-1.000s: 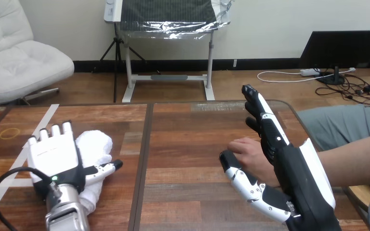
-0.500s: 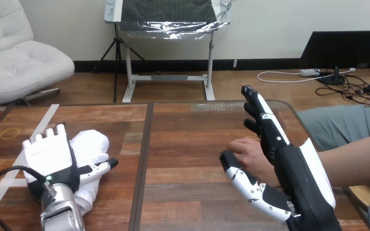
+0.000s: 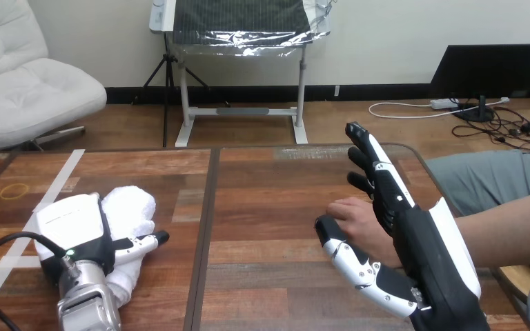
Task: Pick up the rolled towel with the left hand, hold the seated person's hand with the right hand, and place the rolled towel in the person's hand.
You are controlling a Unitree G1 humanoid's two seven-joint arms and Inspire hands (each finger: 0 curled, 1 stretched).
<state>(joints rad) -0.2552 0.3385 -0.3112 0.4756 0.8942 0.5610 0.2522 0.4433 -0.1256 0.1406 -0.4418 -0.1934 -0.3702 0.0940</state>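
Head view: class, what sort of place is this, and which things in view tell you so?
Probably a robot test bench for care tasks: a wooden table, a left hand curled on a rolled towel, and a right hand open beside the person's hand resting on the table.

No text, label, brand, number or sign can be read anywhere. The wooden table (image 3: 269, 179), the rolled towel (image 3: 132, 205), and the white shells of the left hand (image 3: 69, 222) and the right hand (image 3: 417, 241) all show plain surfaces.
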